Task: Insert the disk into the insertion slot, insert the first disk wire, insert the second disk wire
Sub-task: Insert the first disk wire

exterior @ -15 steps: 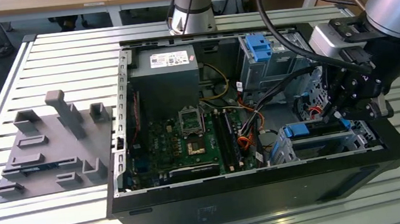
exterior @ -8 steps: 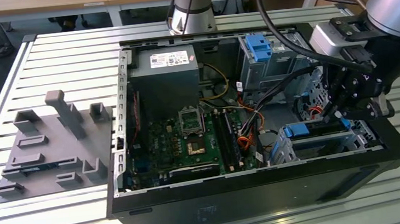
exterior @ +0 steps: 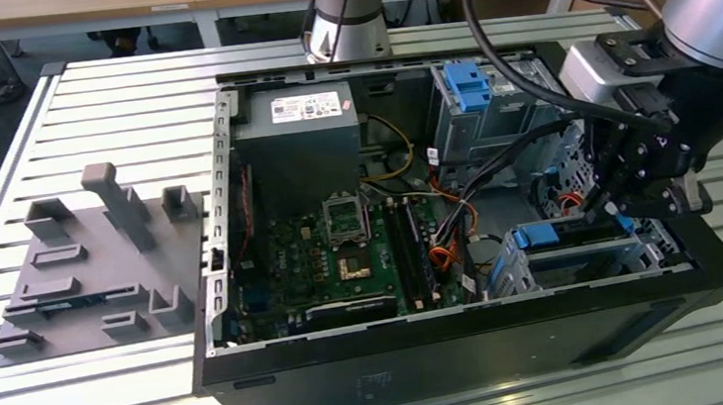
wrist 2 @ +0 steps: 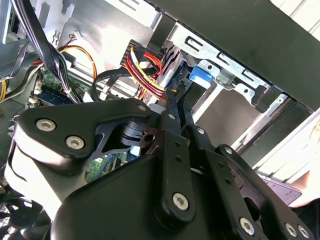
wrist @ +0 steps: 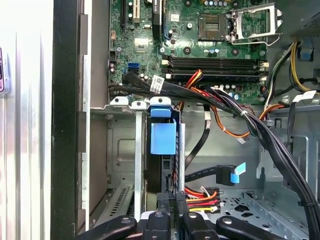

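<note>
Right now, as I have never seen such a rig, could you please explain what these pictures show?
One robot arm with a black gripper reaches into an open computer case on a slatted metal table. The exterior view looks on from off the arm; both wrist views ride near its wrist. The disk, in its blue carrier, sits in the insertion slot. The gripper is close to red and yellow wires beside the disk. It probably holds something thin, but what I cannot tell. A grey fixture plate lies beside the case.

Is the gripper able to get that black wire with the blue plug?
Probably yes. The black wire with the blue plug hangs free in the open case, close to the gripper, with nothing covering it. Red and yellow wires crowd nearby.
</note>
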